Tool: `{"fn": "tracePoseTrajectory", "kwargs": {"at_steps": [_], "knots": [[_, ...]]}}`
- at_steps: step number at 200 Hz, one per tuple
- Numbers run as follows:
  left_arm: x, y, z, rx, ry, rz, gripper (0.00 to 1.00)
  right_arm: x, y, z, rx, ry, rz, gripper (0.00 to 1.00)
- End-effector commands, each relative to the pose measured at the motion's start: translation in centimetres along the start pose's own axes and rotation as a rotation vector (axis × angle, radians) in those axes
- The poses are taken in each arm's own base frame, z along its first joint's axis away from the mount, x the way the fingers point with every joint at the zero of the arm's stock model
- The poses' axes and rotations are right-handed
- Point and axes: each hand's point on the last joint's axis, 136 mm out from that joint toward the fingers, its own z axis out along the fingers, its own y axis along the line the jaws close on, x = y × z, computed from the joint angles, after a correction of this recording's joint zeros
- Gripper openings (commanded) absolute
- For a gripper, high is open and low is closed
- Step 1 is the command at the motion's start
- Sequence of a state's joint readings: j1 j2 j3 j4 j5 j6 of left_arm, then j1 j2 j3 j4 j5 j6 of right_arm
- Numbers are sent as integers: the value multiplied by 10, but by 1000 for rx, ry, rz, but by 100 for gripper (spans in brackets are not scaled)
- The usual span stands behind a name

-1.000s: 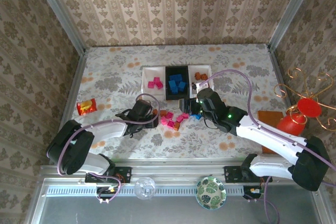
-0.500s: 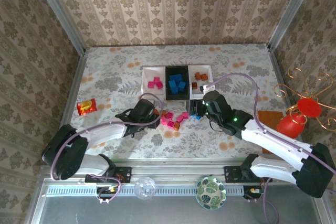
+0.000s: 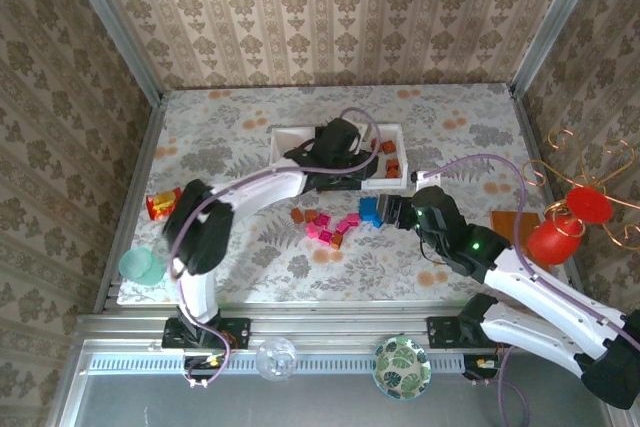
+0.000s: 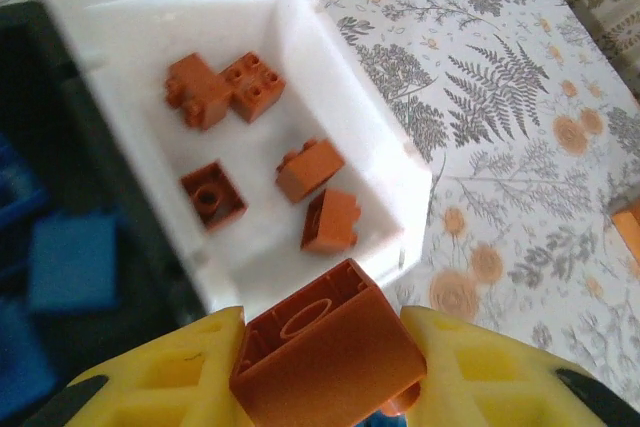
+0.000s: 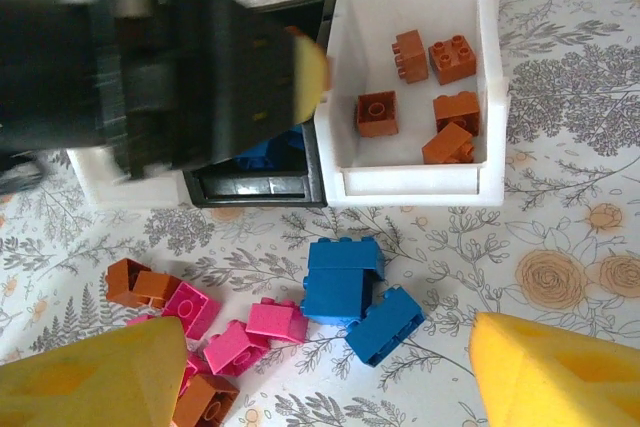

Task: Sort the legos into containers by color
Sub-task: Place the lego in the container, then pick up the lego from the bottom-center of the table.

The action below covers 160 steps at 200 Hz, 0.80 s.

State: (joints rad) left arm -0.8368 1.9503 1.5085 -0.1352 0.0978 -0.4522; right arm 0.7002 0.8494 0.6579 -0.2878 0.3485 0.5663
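My left gripper (image 4: pixel 325 352) is shut on an orange-brown lego (image 4: pixel 330 362), held just above the near rim of the right white container (image 4: pixel 300 57), where several orange-brown legos (image 4: pixel 225 92) lie. From above, that gripper (image 3: pixel 360 159) hangs over the row of containers (image 3: pixel 285 140) and hides the black one. The black container (image 5: pixel 255 187) holds blue legos. My right gripper (image 5: pixel 330 372) stands open above the loose pile, with blue legos (image 5: pixel 345 277) and pink legos (image 5: pixel 275 319) between its yellow fingers (image 5: pixel 560 367). From above, the right gripper (image 3: pixel 388 211) sits beside the pile (image 3: pixel 330 225).
A teal cup (image 3: pixel 140 267) stands near the table's front left edge. A shiny red-orange packet (image 3: pixel 160 205) lies at the left. A red ornament with wire loops (image 3: pixel 570 222) and an orange block (image 3: pixel 512 222) sit at the right.
The left gripper closed on an orange-brown lego at the pile and swung it back over the right white container. The right gripper drew back toward the near right.
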Motion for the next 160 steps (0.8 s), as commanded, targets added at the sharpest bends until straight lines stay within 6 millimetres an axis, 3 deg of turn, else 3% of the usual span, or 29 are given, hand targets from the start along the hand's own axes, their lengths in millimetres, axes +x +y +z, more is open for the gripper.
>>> {"fn": "tracePoseTrajectory", "kwargs": {"at_steps": [1, 37, 65, 92, 115, 133, 160], "knots": [[-7, -7, 23, 33, 42, 28, 37, 8, -17, -3, 61, 4, 13, 76], [-24, -13, 57, 49, 49, 10, 46, 17, -17, 2, 55, 32, 13, 77], [-44, -19, 51, 90, 10, -38, 60, 30, -14, 12, 49, 81, 6, 79], [-66, -34, 10, 127, -76, -26, 72, 43, -4, 23, 8, 141, -9, 79], [-73, -33, -34, 136, -156, -29, 76, 60, 16, 36, -78, 213, -40, 77], [-62, -25, -72, 123, -209, -33, 80, 77, 35, 44, -140, 279, -90, 77], [-18, 3, -120, 55, -247, -67, 85, 108, 59, 55, -208, 383, -167, 77]]}}
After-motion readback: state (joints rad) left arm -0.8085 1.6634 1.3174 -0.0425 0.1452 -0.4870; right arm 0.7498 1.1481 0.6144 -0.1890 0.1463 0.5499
